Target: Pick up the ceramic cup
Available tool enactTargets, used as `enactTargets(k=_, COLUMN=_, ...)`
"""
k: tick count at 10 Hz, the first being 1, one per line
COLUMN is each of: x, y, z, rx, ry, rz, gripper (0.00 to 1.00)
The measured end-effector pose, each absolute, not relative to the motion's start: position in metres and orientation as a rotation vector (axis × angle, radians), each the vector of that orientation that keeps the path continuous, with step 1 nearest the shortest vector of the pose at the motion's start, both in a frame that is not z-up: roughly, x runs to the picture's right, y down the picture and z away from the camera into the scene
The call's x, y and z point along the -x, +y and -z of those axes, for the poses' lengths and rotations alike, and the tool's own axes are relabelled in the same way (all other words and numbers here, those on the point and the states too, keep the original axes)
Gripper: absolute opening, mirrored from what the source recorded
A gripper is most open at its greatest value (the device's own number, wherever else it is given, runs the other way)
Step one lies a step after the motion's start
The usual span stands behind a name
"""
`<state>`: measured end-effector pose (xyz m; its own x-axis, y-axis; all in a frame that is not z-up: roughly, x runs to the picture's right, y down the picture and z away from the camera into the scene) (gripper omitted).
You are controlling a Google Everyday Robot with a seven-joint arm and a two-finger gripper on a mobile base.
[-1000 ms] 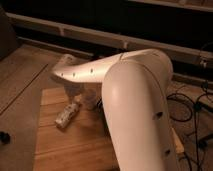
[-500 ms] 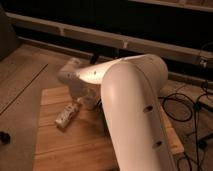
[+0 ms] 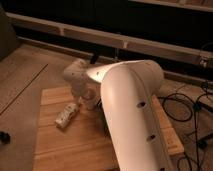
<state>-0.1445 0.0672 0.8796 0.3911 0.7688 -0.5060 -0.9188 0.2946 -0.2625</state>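
Observation:
My white arm fills the middle of the camera view and reaches out over a wooden table. Its wrist bends down. The gripper hangs below the wrist, low over the table and just right of a clear plastic bottle that lies on its side. The wrist and forearm cover little of the gripper. The ceramic cup is hidden; I cannot tell whether it sits under the gripper.
The table stands on a tan floor. Black cables run across the floor on the right. A long pale rail crosses a dark wall at the back. The dark green bowl is mostly hidden behind the arm.
The wrist has shifted a little to the right above the table. The bottle has not moved.

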Motion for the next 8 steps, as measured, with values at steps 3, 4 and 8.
enactTargets(k=3, x=0.131, y=0.057, z=-0.875, rx=0.541, ry=0.329, rz=-1.168, gripper=0.02)
enactTargets(k=4, x=0.118, y=0.046, z=-0.866, rx=0.494, ry=0.362, rz=-1.183, gripper=0.0)
enactTargets(k=8, x=0.102, y=-0.023, z=-0.784, rx=0.214, ry=0.443, rz=-1.142, gripper=0.0)
